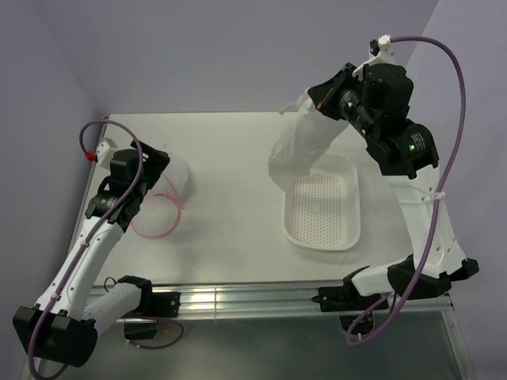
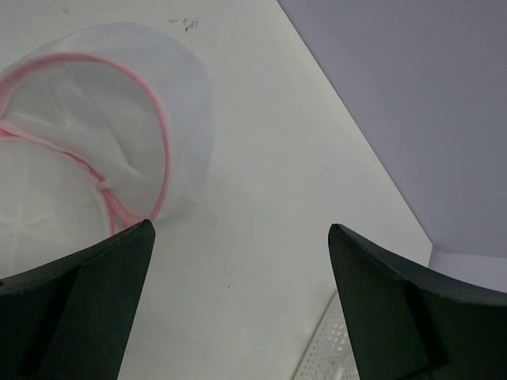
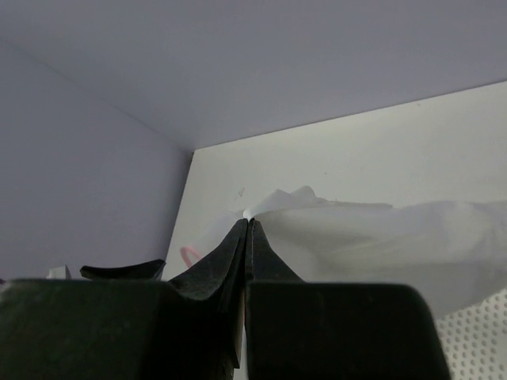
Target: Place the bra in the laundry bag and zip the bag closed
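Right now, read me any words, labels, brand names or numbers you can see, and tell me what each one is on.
No text can be read in any view.
Dark mark on the table, beyond the laundry bag: too small to tell whether it is writing.
Bra, basket, laundry bag: no print shows.

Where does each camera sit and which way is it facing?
Top external: above, behind the bases, looking down on the table; both arms show.
Left wrist: on left arm, facing the laundry bag; open left gripper frames it.
Right wrist: raised, looking across the table; shut right gripper pinches the bra.
Shared: top and left wrist both show laundry bag, basket.
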You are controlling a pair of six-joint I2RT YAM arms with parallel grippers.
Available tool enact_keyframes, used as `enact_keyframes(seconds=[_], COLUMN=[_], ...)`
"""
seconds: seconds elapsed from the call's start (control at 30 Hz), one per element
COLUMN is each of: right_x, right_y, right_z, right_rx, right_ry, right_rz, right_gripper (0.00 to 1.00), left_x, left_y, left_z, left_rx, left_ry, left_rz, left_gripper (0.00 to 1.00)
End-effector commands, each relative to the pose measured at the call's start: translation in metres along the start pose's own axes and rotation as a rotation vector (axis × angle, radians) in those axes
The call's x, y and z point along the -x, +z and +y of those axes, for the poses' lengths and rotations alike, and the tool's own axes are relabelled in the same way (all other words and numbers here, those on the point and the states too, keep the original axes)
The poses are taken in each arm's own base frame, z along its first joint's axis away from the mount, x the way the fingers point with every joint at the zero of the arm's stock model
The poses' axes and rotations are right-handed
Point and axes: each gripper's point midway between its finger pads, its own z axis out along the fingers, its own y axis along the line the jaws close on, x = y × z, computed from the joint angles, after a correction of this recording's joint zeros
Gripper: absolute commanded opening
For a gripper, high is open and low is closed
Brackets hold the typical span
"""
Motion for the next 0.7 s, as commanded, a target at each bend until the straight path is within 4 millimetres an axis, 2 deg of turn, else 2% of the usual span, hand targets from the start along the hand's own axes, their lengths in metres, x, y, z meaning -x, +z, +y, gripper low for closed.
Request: enact_keyframes(seconds=[0.0,0.07,0.1,0.2,0.23,0.37,0.47,0.5,0.53,0.57,0.6,0.67], right_x=[0.011,0.004,-0.007,-0.024,-0.036,-0.055,-0.044,-0.051,-0.048,-0.031,-0.042,-0.036], right_y=[-0.003,0.005,0.015,0.035,0.046,0.072,0.082,0.093,0.094,0.089,0.101,0.100], right_z=[0.029,0.040,0.049,0.057,0.060,0.054,0.057,0.053,0.056,0.070,0.067,0.078], right_rx=[0.105,0.141,0.160,0.158,0.152,0.102,0.086,0.055,0.058,0.088,0.067,0.080], right_ry=[-0.012,-0.015,-0.022,-0.042,-0.052,-0.060,-0.061,-0.073,-0.077,-0.068,-0.081,-0.085], right_rz=[-0.011,0.013,0.035,0.045,0.065,0.071,0.028,0.047,0.043,0.009,0.041,0.030], right_gripper=[0.00,0.00,0.00,0.00,0.00,0.00,0.00,0.00,0.00,0.00,0.00,0.00], left_x=[0.012,0.015,0.017,0.019,0.019,0.014,0.011,0.011,0.012,0.011,0.010,0.010], left_y=[-0.014,-0.017,-0.018,-0.023,-0.024,-0.025,-0.024,-0.024,-0.024,-0.023,-0.023,-0.023], left_z=[-0.025,-0.029,-0.030,-0.035,-0.036,-0.038,-0.037,-0.035,-0.036,-0.036,-0.037,-0.038], left_rx=[-0.079,-0.092,-0.097,-0.119,-0.123,-0.139,-0.144,-0.139,-0.142,-0.138,-0.142,-0.144], left_ry=[0.006,0.009,0.008,0.007,0.008,0.005,0.009,0.011,0.012,0.014,0.014,0.018], left_rz=[0.002,0.001,-0.002,-0.004,-0.001,0.024,0.031,0.031,0.031,0.033,0.036,0.038], left_gripper=[0.99,0.99,0.99,0.99,0.99,0.99,0.99,0.99,0.99,0.99,0.99,0.99])
